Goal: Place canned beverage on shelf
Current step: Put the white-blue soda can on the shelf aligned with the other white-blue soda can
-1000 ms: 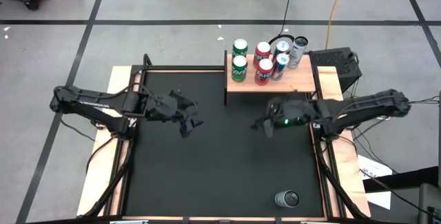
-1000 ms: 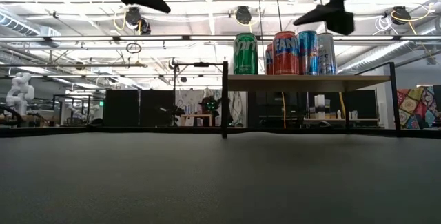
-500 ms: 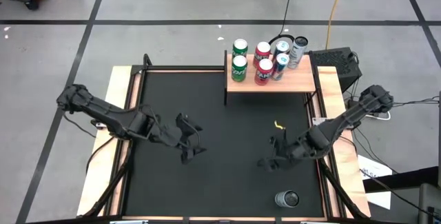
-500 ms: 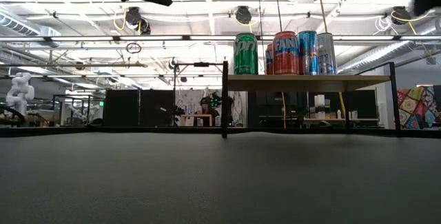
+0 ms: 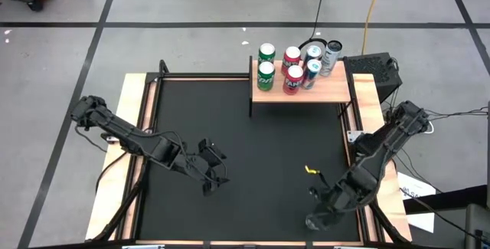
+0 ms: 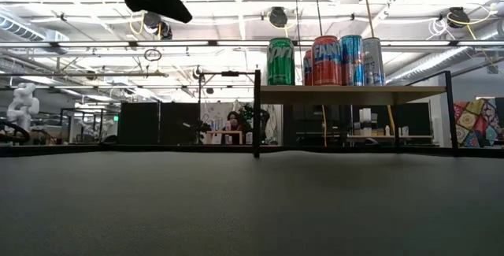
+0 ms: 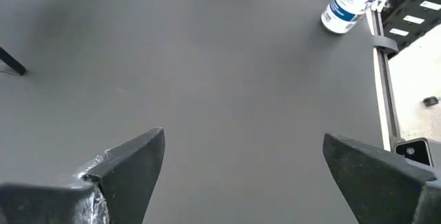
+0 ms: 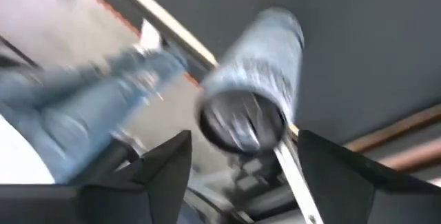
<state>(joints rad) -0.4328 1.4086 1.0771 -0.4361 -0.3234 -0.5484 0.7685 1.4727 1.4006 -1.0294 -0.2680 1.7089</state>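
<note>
Shelf [image 5: 302,90]: light wooden board on thin black posts at the far edge of the worktop [image 5: 245,142], carrying seven cans. Two green cans [image 5: 266,75], two red cans [image 5: 292,80], two blue-and-white cans [image 5: 311,73], one silver can [image 5: 331,57]. Writing on the red and green labels is only partly legible from the low view; brands not confirmed.

Loose can [image 5: 318,221]: silver-grey, near the front right corner of the worktop, well apart from the shelf. In the right wrist view it stands between the fingers.

Right hand [image 5: 325,203]: over the loose can, fingers spread, can between them.

Left hand [image 5: 210,174]: waiting over the left half of the worktop, fingers spread wide, empty.

Step in hand, judged: reaching for the loose can. Advice: centre the fingers on the can's body, close on its middle, lift clear, and aim for the bare shelf space beside the others without knocking them.
</note>
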